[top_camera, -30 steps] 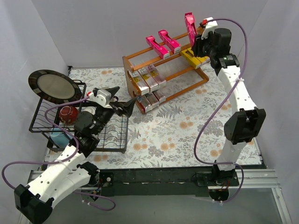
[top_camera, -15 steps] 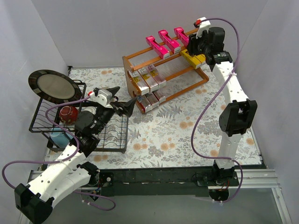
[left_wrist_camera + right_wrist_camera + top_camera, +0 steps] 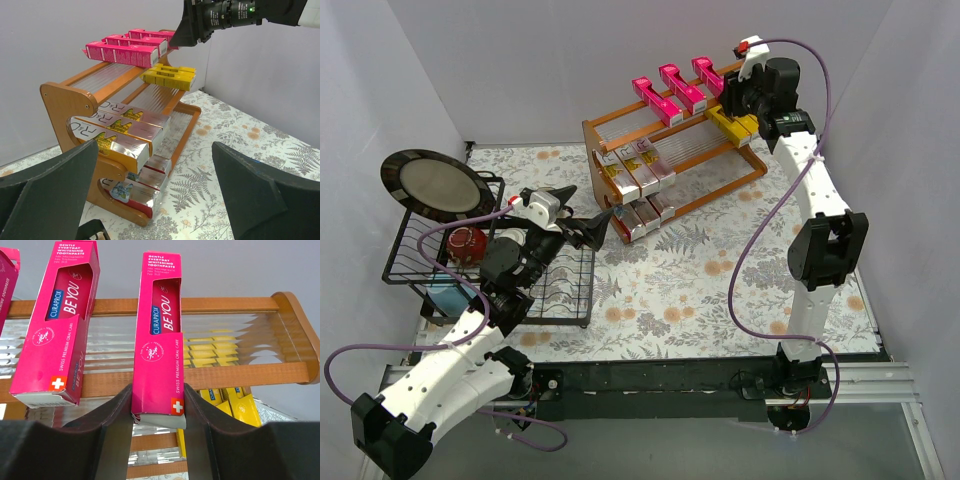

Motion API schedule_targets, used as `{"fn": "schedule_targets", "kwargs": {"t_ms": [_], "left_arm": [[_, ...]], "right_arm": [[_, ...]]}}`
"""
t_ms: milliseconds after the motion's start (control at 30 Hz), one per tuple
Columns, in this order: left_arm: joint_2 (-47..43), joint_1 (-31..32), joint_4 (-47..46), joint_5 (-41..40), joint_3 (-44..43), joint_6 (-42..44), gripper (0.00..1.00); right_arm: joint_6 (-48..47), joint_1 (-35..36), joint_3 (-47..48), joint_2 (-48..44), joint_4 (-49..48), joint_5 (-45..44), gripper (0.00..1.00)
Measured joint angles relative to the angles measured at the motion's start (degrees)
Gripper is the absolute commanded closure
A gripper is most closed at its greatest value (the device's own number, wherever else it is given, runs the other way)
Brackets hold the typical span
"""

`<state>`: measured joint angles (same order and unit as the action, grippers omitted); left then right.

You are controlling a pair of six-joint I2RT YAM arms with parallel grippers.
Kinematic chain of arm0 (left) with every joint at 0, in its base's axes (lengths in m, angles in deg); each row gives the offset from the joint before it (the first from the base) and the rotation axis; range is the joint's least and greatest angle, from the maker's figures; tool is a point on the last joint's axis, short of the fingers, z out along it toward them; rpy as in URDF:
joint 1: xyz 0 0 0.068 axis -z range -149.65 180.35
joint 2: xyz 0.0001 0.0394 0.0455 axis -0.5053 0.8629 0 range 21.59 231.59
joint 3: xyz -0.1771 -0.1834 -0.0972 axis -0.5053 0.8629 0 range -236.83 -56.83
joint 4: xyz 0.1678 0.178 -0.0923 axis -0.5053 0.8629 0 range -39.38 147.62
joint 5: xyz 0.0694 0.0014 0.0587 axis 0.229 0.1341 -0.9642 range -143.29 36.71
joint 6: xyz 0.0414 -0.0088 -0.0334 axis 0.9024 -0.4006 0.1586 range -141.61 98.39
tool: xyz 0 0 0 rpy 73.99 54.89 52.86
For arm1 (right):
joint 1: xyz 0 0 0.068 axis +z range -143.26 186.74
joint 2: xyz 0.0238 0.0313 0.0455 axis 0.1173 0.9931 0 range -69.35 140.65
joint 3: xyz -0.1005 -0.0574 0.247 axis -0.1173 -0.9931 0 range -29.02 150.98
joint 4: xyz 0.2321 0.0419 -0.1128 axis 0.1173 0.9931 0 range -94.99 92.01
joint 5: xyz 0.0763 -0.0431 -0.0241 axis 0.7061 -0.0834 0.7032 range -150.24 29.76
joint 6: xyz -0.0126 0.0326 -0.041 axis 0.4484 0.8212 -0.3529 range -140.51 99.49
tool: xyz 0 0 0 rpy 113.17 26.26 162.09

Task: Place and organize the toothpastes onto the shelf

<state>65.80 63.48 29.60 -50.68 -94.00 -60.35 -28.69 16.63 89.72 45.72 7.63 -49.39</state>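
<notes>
Right gripper [image 3: 158, 402] gripping magenta toothpaste [image 3: 160, 340], on shelf [image 3: 235, 305] top tier

This is a robot test cell dressed as a home. Plain pale panels [image 3: 520, 70] box in a tabletop [image 3: 720, 290] under a floral cloth. The left arm [image 3: 450, 375] and right arm [image 3: 820, 210] are bolted to a black rail [image 3: 650, 383], trailing purple cables [image 3: 750, 270]. A wire dish rack [image 3: 560, 322] and wooden shelf [image 3: 596, 160] serve as props.
</notes>
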Motion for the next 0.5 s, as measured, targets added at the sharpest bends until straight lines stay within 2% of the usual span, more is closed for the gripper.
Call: {"fn": "schedule_targets", "kwargs": {"t_ms": [300, 500], "left_arm": [[0.0, 0.0, 0.0, 0.0, 0.0, 0.2, 0.02], [0.0, 0.0, 0.0, 0.0, 0.0, 0.4, 0.02]], "right_arm": [[0.0, 0.0, 0.0, 0.9, -2.2, 1.7, 0.54], [-0.1, 0.0, 0.0, 1.6, -3.6, 2.5, 0.4]]}}
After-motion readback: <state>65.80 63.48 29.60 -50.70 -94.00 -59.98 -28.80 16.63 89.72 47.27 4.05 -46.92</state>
